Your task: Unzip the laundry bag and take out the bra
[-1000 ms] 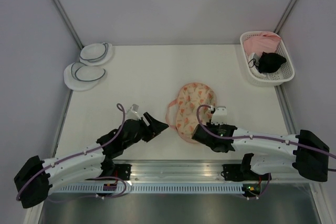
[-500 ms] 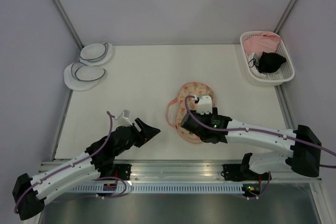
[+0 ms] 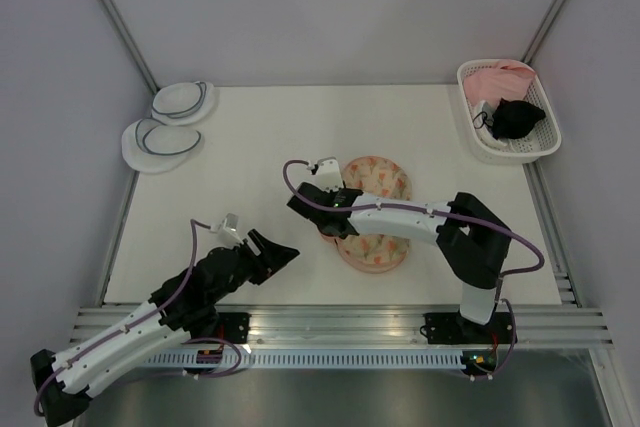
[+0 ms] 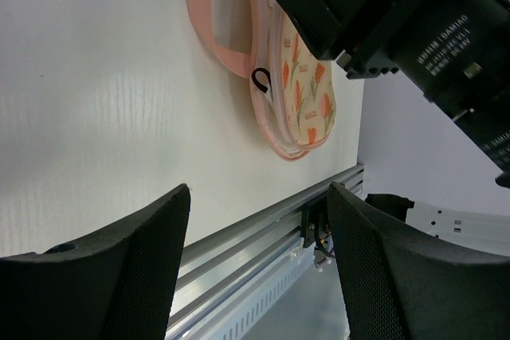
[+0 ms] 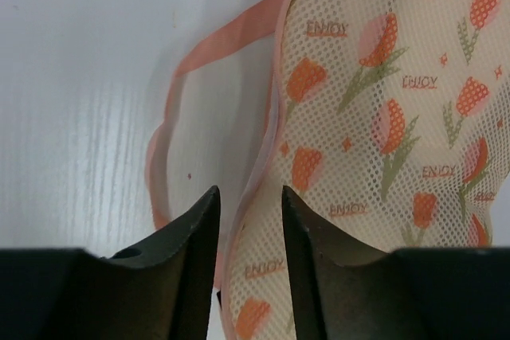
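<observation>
The laundry bag, cream with an orange floral print and pink trim, lies flat at the table's middle. My right arm reaches left across it. The right gripper is at the bag's left edge. In the right wrist view the right gripper is narrowly open, its jaws either side of the pink-trimmed edge, with the strap to the left. My left gripper is wide open and empty, near-left of the bag. In the left wrist view the bag and a black zip pull show. The bra is hidden.
Two plain white round pouches lie at the far left corner. A white basket at the far right holds a pink garment and a black garment. The metal rail runs along the table's near edge.
My right arm has swung left across the bag, its gripper going from the bag's near right side to its left edge. My left arm has drawn back toward the near left.
</observation>
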You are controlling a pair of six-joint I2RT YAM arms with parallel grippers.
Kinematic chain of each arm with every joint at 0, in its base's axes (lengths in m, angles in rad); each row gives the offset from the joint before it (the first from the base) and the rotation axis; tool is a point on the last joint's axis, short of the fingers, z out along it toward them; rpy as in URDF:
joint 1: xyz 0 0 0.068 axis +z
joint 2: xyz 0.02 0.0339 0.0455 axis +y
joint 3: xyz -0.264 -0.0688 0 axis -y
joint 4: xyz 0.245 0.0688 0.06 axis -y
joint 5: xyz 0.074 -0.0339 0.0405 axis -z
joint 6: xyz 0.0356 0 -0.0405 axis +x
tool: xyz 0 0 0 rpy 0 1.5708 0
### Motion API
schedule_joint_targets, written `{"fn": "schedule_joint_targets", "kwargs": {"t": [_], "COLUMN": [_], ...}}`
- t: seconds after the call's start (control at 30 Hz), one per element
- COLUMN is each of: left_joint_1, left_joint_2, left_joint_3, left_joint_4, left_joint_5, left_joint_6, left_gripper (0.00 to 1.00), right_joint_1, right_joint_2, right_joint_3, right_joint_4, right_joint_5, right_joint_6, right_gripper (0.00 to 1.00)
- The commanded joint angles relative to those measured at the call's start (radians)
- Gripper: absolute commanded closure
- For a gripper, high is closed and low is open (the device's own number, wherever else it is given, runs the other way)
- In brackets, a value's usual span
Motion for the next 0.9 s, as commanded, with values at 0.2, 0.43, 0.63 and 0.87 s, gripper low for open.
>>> {"fn": "schedule_joint_targets", "kwargs": {"t": [0.2, 0.43, 0.63, 0.87], "left_joint_1": [-0.004, -0.004, -0.004, -0.004], "left_joint_2": [-0.053, -0.051, -0.036, 0.004], "left_joint_3": [0.002, -0.006, 0.005, 0.036], "left_joint_4": [-0.091, -0.093, -0.093, -0.093], "left_joint_5": [-0.018, -0.023, -0.032, -0.03], "left_joint_6": [0.001, -0.001, 0.004, 0.011], "left_gripper": [0.26, 0.27, 0.27, 0.27], "right_joint_1": [-0.032, -0.035, -0.139, -0.394], "right_joint_2": [0.039, -0.259, -0.42, -0.708], "right_joint_3": [0.048, -0.059, -0.082, -0.289], "right_joint_4": [-0.027, -0.122, -0.617, -0.769], "right_joint_5": [0.068, 0.23, 0.486, 0.524], "right_joint_6": [0.036, 0.088, 0.379, 0.647], "right_gripper": [1.0, 1.0, 1.0, 0.34]}}
